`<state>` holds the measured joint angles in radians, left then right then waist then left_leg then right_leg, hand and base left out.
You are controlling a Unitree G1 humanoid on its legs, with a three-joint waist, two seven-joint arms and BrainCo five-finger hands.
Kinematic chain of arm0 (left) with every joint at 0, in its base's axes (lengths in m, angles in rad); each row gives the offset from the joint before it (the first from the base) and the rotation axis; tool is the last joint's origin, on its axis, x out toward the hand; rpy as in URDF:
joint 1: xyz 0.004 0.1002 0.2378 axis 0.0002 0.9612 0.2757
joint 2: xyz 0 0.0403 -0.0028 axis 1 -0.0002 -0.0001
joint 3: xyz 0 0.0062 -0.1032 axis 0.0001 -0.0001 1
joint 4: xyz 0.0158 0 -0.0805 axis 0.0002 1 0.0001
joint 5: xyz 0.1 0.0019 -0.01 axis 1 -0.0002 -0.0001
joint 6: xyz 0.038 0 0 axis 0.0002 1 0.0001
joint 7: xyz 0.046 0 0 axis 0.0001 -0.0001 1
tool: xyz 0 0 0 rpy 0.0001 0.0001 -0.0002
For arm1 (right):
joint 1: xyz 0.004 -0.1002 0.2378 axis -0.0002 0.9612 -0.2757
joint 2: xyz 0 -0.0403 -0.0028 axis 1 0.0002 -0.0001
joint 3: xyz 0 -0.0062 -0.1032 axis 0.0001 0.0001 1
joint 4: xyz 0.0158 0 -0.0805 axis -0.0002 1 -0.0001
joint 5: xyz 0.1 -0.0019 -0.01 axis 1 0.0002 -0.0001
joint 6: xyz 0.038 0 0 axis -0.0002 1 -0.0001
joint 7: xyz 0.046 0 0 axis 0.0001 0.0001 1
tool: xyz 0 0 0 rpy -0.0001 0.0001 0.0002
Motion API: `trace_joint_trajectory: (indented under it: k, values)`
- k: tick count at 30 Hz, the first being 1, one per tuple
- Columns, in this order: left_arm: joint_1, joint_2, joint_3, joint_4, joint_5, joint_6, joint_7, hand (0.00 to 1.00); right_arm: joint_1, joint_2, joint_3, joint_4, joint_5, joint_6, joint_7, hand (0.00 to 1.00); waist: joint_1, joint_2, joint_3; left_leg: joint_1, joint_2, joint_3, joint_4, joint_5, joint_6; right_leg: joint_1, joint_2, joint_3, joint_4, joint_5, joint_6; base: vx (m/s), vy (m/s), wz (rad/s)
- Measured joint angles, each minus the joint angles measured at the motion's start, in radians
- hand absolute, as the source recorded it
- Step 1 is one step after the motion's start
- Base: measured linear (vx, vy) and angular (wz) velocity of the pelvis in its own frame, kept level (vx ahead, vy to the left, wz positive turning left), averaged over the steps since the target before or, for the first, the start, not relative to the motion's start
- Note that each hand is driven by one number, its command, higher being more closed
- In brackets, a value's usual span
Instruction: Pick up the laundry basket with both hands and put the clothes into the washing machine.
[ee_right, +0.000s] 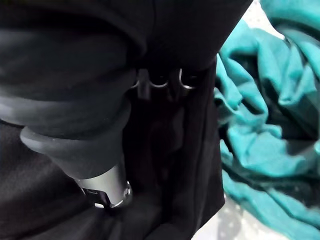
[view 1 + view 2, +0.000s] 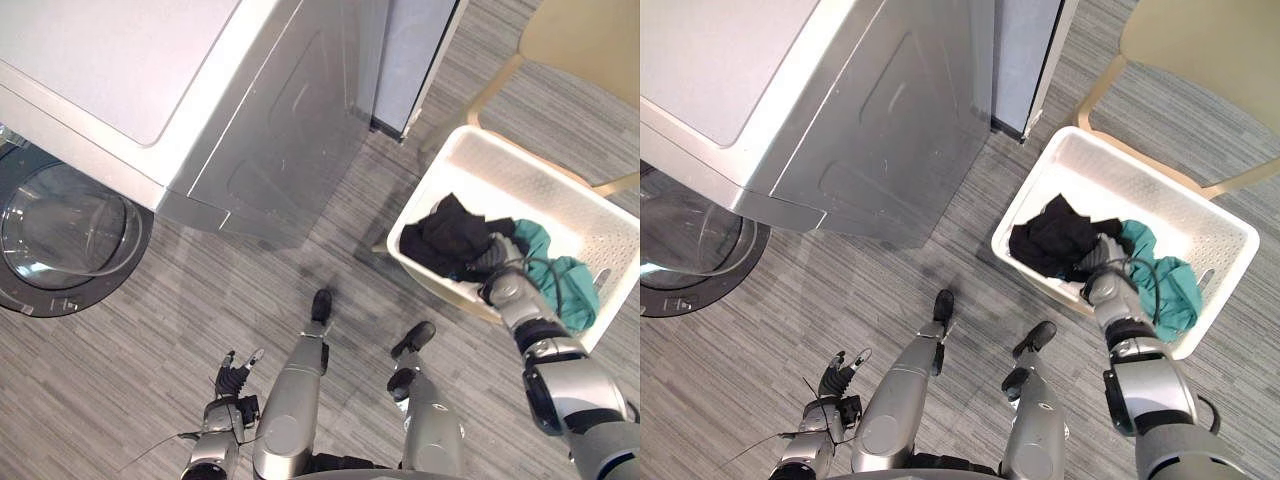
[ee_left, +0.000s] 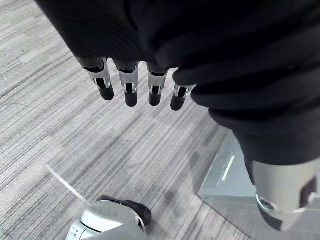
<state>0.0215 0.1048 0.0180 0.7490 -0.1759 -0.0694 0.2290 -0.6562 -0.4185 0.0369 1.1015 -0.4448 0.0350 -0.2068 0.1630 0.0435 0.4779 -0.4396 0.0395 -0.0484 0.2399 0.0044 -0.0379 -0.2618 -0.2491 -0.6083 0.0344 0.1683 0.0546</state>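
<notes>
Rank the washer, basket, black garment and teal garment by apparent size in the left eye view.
1. washer
2. basket
3. black garment and teal garment: about alike, so unranked.

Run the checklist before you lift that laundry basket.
1. Left hand on the basket: not ok. It hangs open low by the floor, apart from the basket.
2. Right hand on the basket's rim: not ok. It is down in the black garment; its hold cannot tell.
3. Clothes contained: ok. The black garment and the teal garment lie within the walls.
4. Washing machine door open: ok, it looks swung open.
5. Chair clear of the basket: cannot tell.
</notes>
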Motion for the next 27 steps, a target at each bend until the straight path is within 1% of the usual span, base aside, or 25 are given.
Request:
trace_joint_trajectory:
  k: [1, 3, 5, 6, 7, 8, 9, 10, 11, 12, 14, 15, 17, 18, 19, 21, 23, 24, 25, 26, 27]
  values:
    - [0.000, -0.001, 0.007, -0.003, -0.009, 0.001, 0.002, 0.00, 0.011, 0.013, -0.017, -0.010, 0.017, 0.009, 0.000, 1.00, 0.000, -0.002, 0.001, 0.006, 0.001, 0.004, -0.001, 0.000, 0.000, 0.004, 0.000, 0.004, 0.000, 0.000, 0.000, -0.02, 0.012, -0.12]
    - [0.005, -0.002, 0.028, -0.010, -0.021, 0.002, 0.010, 0.00, 0.057, 0.058, -0.078, -0.071, 0.065, 0.021, -0.003, 1.00, -0.010, -0.018, 0.010, 0.036, 0.003, 0.015, -0.013, 0.000, 0.000, 0.021, -0.001, 0.012, 0.000, -0.001, 0.001, -0.01, 0.012, -0.14]
    - [0.011, -0.003, 0.060, -0.011, -0.060, 0.008, 0.012, 0.00, 0.129, 0.093, -0.168, -0.195, 0.127, 0.049, -0.009, 1.00, -0.020, -0.041, 0.023, 0.083, 0.005, 0.030, -0.027, 0.000, 0.000, 0.054, -0.002, 0.024, -0.002, -0.004, 0.005, -0.01, 0.012, -0.16]
    - [0.016, -0.003, 0.068, -0.012, -0.070, 0.008, 0.012, 0.00, 0.146, 0.098, -0.190, -0.234, 0.142, 0.055, -0.013, 1.00, -0.022, -0.046, 0.026, 0.098, 0.005, 0.033, -0.032, 0.000, 0.000, 0.064, -0.002, 0.028, -0.003, -0.005, 0.006, 0.00, 0.015, -0.13]
    - [0.028, -0.003, 0.083, -0.010, -0.093, 0.008, 0.011, 0.00, 0.179, 0.102, -0.225, -0.312, 0.170, 0.058, -0.030, 1.00, -0.027, -0.053, 0.025, 0.125, 0.006, 0.039, -0.040, 0.000, 0.000, 0.084, -0.001, 0.034, -0.005, -0.006, 0.008, 0.02, 0.020, -0.11]
    - [0.045, -0.007, 0.115, -0.002, -0.107, 0.012, 0.010, 0.00, 0.205, 0.109, -0.267, -0.394, 0.182, 0.061, -0.047, 1.00, -0.039, -0.063, 0.019, 0.153, 0.005, 0.045, -0.059, 0.000, 0.000, 0.102, -0.002, 0.035, -0.011, -0.008, 0.011, 0.02, 0.020, -0.12]
    - [0.055, -0.007, 0.135, 0.000, -0.121, 0.015, 0.010, 0.00, 0.218, 0.115, -0.286, -0.438, 0.190, 0.061, -0.057, 1.00, -0.040, -0.070, 0.012, 0.165, 0.005, 0.049, -0.068, 0.001, -0.001, 0.110, -0.001, 0.036, -0.016, -0.008, 0.012, 0.04, 0.011, -0.16]
    - [0.073, -0.007, 0.179, 0.014, -0.144, 0.019, 0.010, 0.00, 0.243, 0.129, -0.320, -0.515, 0.208, 0.060, -0.080, 1.00, -0.045, -0.084, -0.003, 0.192, 0.006, 0.057, -0.086, 0.001, -0.002, 0.128, 0.003, 0.039, -0.027, -0.010, 0.015, 0.06, -0.002, -0.13]
    - [0.087, -0.008, 0.227, 0.039, -0.162, 0.020, 0.010, 0.00, 0.277, 0.143, -0.358, -0.575, 0.210, 0.059, -0.094, 1.00, -0.047, -0.096, -0.037, 0.211, 0.006, 0.059, -0.111, 0.004, -0.006, 0.139, 0.005, 0.038, -0.038, -0.012, 0.020, 0.08, -0.006, -0.09]
    - [0.095, -0.010, 0.255, 0.053, -0.168, 0.023, 0.010, 0.00, 0.298, 0.149, -0.374, -0.598, 0.210, 0.059, -0.101, 1.00, -0.046, -0.101, -0.061, 0.218, 0.006, 0.059, -0.124, 0.006, -0.008, 0.142, 0.006, 0.036, -0.042, -0.013, 0.024, 0.13, -0.011, 0.02]
    - [0.130, -0.026, 0.390, 0.085, -0.207, 0.029, 0.015, 0.00, 0.367, 0.192, -0.428, -0.694, 0.221, 0.059, -0.124, 1.00, -0.046, -0.115, -0.131, 0.280, 0.007, 0.058, -0.166, 0.010, -0.012, 0.196, 0.014, 0.034, -0.067, -0.016, 0.030, 0.19, -0.016, 0.04]
    - [0.146, -0.033, 0.445, 0.083, -0.216, 0.033, 0.018, 0.00, 0.393, 0.211, -0.439, -0.728, 0.221, 0.059, -0.127, 1.00, -0.046, -0.121, -0.168, 0.293, 0.007, 0.056, -0.174, 0.011, -0.014, 0.211, 0.019, 0.033, -0.081, -0.015, 0.031, 0.18, -0.018, 0.00]
    - [0.160, -0.058, 0.568, 0.056, -0.253, 0.038, 0.038, 0.00, 0.427, 0.244, -0.452, -0.805, 0.220, 0.059, -0.138, 1.00, -0.043, -0.124, -0.233, 0.326, 0.008, 0.053, -0.198, 0.011, -0.014, 0.245, 0.027, 0.027, -0.107, -0.015, 0.034, 0.18, -0.028, 0.02]
    - [0.163, -0.068, 0.597, 0.033, -0.257, 0.038, 0.044, 0.00, 0.429, 0.252, -0.455, -0.821, 0.220, 0.058, -0.142, 1.00, -0.042, -0.124, -0.247, 0.334, 0.008, 0.053, -0.203, 0.011, -0.014, 0.251, 0.029, 0.027, -0.111, -0.016, 0.034, 0.13, -0.024, 0.04]
    - [0.165, -0.081, 0.630, -0.008, -0.263, 0.037, 0.054, 0.00, 0.429, 0.260, -0.458, -0.845, 0.220, 0.057, -0.143, 1.00, -0.041, -0.122, -0.260, 0.345, 0.008, 0.053, -0.205, 0.011, -0.014, 0.263, 0.031, 0.026, -0.114, -0.016, 0.035, 0.06, -0.007, 0.02]
    - [0.164, -0.121, 0.748, -0.135, -0.290, 0.031, 0.075, 0.00, 0.431, 0.293, -0.484, -0.905, 0.220, 0.054, -0.143, 1.00, -0.040, -0.119, -0.301, 0.366, 0.009, 0.051, -0.226, 0.011, -0.015, 0.280, 0.034, 0.014, -0.125, -0.017, 0.037, 0.05, -0.006, 0.03]
    - [0.165, -0.161, 0.844, -0.291, -0.321, 0.019, 0.115, 0.00, 0.460, 0.324, -0.513, -0.983, 0.221, 0.054, -0.143, 1.00, -0.039, -0.117, -0.321, 0.391, 0.009, 0.051, -0.237, 0.010, -0.015, 0.302, 0.034, 0.011, -0.127, -0.022, 0.043, 0.04, 0.000, 0.03]
    - [0.177, -0.183, 0.879, -0.417, -0.323, 0.000, 0.153, 0.00, 0.490, 0.346, -0.524, -1.044, 0.221, 0.052, -0.143, 1.00, -0.039, -0.117, -0.343, 0.403, 0.008, 0.051, -0.244, 0.010, -0.016, 0.311, 0.033, 0.010, -0.126, -0.027, 0.049, 0.03, 0.005, 0.04]
    - [0.179, -0.181, 0.891, -0.462, -0.319, -0.007, 0.171, 0.00, 0.501, 0.356, -0.528, -1.069, 0.220, 0.049, -0.143, 1.00, -0.039, -0.117, -0.355, 0.404, 0.009, 0.052, -0.245, 0.008, -0.017, 0.312, 0.033, 0.011, -0.125, -0.029, 0.051, 0.03, 0.005, -0.01]
    - [0.184, -0.182, 0.910, -0.573, -0.310, -0.021, 0.207, 0.00, 0.509, 0.375, -0.539, -1.110, 0.221, 0.046, -0.143, 1.00, -0.042, -0.114, -0.374, 0.406, 0.009, 0.055, -0.245, 0.007, -0.017, 0.312, 0.033, 0.013, -0.124, -0.030, 0.052, 0.02, 0.002, -0.06]
    - [0.184, -0.182, 0.915, -0.628, -0.298, -0.025, 0.222, 0.00, 0.509, 0.379, -0.543, -1.126, 0.221, 0.044, -0.144, 1.00, -0.043, -0.112, -0.379, 0.409, 0.009, 0.056, -0.245, 0.007, -0.017, 0.313, 0.033, 0.015, -0.124, -0.030, 0.052, 0.01, 0.005, -0.11]
